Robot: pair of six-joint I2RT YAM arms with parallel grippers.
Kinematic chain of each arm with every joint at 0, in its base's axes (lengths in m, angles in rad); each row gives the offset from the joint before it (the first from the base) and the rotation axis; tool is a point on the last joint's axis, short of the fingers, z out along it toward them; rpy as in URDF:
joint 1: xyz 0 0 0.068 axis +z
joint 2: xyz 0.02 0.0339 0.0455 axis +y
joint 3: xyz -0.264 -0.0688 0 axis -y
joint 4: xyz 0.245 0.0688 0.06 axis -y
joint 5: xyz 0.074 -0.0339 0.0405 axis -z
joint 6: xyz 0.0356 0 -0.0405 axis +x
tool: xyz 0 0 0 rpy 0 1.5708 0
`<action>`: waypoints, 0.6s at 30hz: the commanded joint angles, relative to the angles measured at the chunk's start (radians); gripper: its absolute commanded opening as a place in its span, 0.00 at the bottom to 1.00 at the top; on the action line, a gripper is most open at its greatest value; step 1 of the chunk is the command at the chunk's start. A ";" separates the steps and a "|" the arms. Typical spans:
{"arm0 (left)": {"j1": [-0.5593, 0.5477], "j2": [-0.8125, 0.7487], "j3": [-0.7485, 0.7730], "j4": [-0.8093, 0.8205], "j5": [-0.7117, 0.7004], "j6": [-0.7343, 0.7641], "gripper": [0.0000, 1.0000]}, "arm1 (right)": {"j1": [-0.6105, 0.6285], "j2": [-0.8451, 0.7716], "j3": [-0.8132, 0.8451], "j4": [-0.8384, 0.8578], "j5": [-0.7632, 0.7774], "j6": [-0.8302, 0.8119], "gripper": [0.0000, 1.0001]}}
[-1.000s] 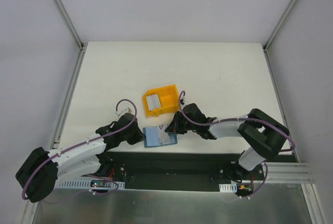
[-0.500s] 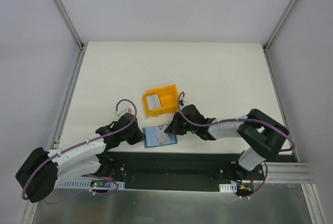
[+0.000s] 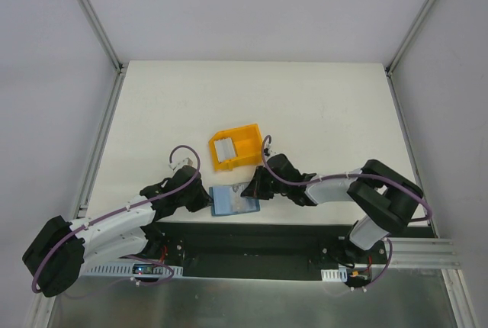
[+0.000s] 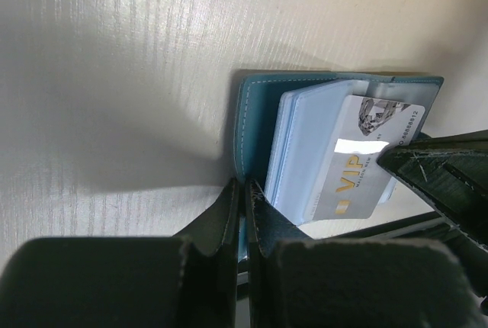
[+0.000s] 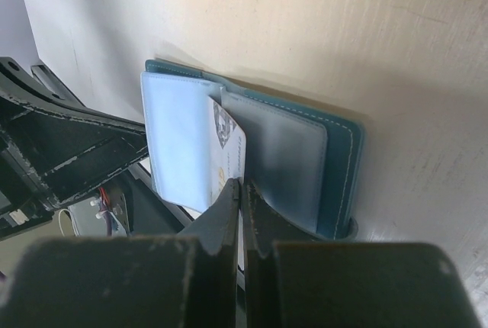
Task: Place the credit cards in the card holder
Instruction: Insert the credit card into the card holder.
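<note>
Card holder held open.
Its cover is clamped by the left gripper; a credit card is pinched by the right gripper.

Overhead, the card holder is too small for me to read. The left gripper and right gripper hide its side edges, and I can't make out what lies on its pockets. The grey stuff in the yellow bin is too small to name.

Left wrist: my own fingers are a blurred dark mass over the holder's near edge. The right gripper's finger covers the middle of one edge of the credit card. Bin clipped by the top edge.

Right wrist: card's lower part hidden behind blurred fingers, bin clipped again.
</note>
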 commanded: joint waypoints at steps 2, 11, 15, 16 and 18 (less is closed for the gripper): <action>-0.005 0.004 -0.007 -0.018 -0.014 -0.003 0.00 | 0.018 0.042 0.013 -0.004 -0.003 0.042 0.00; -0.005 0.003 -0.012 -0.016 -0.008 -0.010 0.00 | 0.061 0.074 0.040 0.053 0.042 0.084 0.00; -0.005 0.004 -0.011 -0.016 -0.009 -0.010 0.00 | 0.073 0.094 0.068 0.041 0.030 0.073 0.02; -0.005 0.007 -0.009 -0.015 -0.009 -0.008 0.00 | 0.073 0.094 0.066 0.036 0.034 0.072 0.03; -0.005 0.009 -0.009 -0.015 -0.009 -0.008 0.00 | 0.070 0.079 0.060 0.013 0.046 0.055 0.08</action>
